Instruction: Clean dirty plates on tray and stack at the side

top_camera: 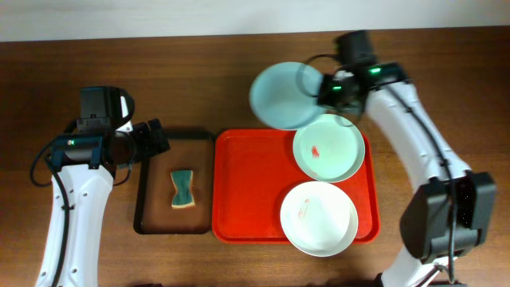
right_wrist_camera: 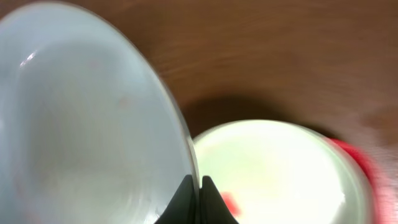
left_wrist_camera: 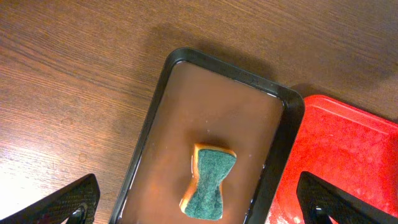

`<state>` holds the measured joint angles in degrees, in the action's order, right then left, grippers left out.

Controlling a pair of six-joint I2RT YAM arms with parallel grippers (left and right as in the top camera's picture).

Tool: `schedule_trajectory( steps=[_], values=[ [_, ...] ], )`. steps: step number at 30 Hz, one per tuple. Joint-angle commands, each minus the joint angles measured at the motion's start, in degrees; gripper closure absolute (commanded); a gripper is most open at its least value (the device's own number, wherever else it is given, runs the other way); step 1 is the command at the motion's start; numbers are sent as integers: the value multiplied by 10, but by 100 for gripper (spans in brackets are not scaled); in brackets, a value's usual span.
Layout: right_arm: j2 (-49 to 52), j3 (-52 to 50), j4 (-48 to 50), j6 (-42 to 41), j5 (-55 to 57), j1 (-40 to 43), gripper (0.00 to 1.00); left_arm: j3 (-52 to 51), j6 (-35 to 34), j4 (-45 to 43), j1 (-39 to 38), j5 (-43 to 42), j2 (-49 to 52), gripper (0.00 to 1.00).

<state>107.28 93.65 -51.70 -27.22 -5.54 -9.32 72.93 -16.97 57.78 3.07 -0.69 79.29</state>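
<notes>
The red tray (top_camera: 255, 187) held a smeared mint plate (top_camera: 328, 147) and a white plate (top_camera: 319, 218) along its right side, its left half bare. The right gripper (top_camera: 325, 89) pinched the blue-green plate (top_camera: 279, 96) by its rim, seemingly tilted, just beyond the tray's far edge. The left gripper (top_camera: 157, 139) gaped wide over the brown tray (top_camera: 151, 199), which held a sponge (top_camera: 183, 189).

Blue-green plate (right_wrist_camera: 81, 124) and mint plate (right_wrist_camera: 280, 168) in heavy blur; red tray (left_wrist_camera: 348, 149) partly beyond frame edge
</notes>
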Motion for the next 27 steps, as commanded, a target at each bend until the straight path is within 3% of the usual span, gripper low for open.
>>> schedule_trajectory(
  steps=[1,8,12,16,17,18,19,20,23,24,27],
  values=[
    [-12,2,-66,-2,-29,139,96,9,-3,0,1,-4,-8,1],
    [-11,-78,-114,-1,-28,392,96,9,-3,0,1,-5,-8,1],
    [-11,-191,-30,-1,-26,435,96,9,-3,0,1,-5,-8,1],
    [-11,-222,-11,-1,-26,435,96,9,-3,0,1,-5,-8,1],
    [-11,-222,-14,0,-26,435,76,9,-3,0,1,-5,-8,1],
    [-11,-222,-21,4,-27,435,47,9,-3,0,1,-5,-8,1],
    [-11,-222,-25,34,-29,435,31,9,-3,0,1,-5,-8,1],
    [-11,-222,-32,49,-32,433,28,9,-3,0,1,-5,-8,1],
    [-12,-219,-45,99,-65,412,31,9,-3,0,1,-4,-8,1],
    [-18,-215,-65,110,-65,386,36,9,-3,0,1,-4,-8,1],
    [-40,-215,-133,136,-64,301,36,9,-3,0,1,-4,-8,1]
  ],
)
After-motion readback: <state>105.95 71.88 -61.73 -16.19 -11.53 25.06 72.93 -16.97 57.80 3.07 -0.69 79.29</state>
